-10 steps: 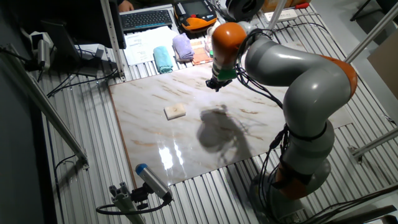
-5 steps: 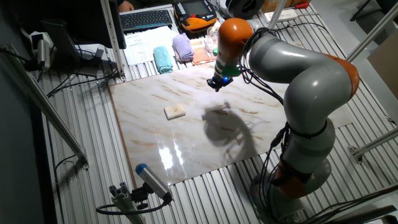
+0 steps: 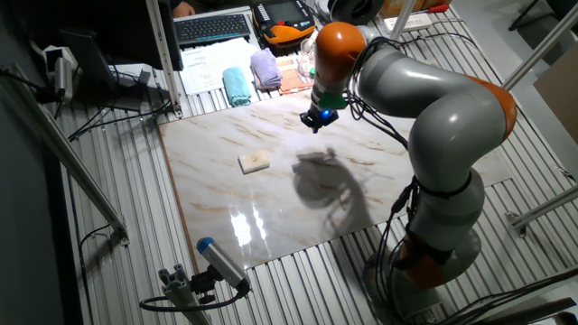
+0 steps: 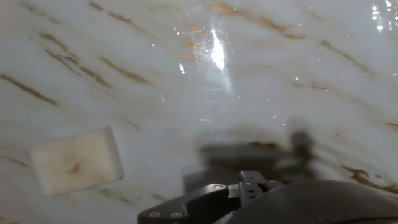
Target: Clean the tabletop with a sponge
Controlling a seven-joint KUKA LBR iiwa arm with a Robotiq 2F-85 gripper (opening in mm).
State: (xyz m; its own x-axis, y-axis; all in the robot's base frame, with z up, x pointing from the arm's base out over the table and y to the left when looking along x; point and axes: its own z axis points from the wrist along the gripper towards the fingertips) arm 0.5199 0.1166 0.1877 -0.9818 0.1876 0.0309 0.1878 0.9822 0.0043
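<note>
The sponge (image 3: 254,162), a small cream block, lies flat on the left-middle of the white marble tabletop (image 3: 271,212). My gripper (image 3: 317,121) hangs above the slab's far middle, to the right of the sponge and apart from it, with nothing seen in it. It is too small here to read its jaws. In the hand view the sponge (image 4: 77,160) sits at the lower left on the glossy tabletop (image 4: 261,74). Only the dark hand housing (image 4: 249,190) shows at the bottom edge, with its closed fingers.
Beyond the slab's far edge lie a teal cloth (image 3: 237,87), a lilac cloth (image 3: 265,66), a keyboard (image 3: 212,27) and an orange device (image 3: 285,33). A blue-tipped camera is mounted on a post at the front left. The arm's base (image 3: 433,257) stands at the slab's right front.
Over the last second the hand stayed where it was. The sponge has stayed in place.
</note>
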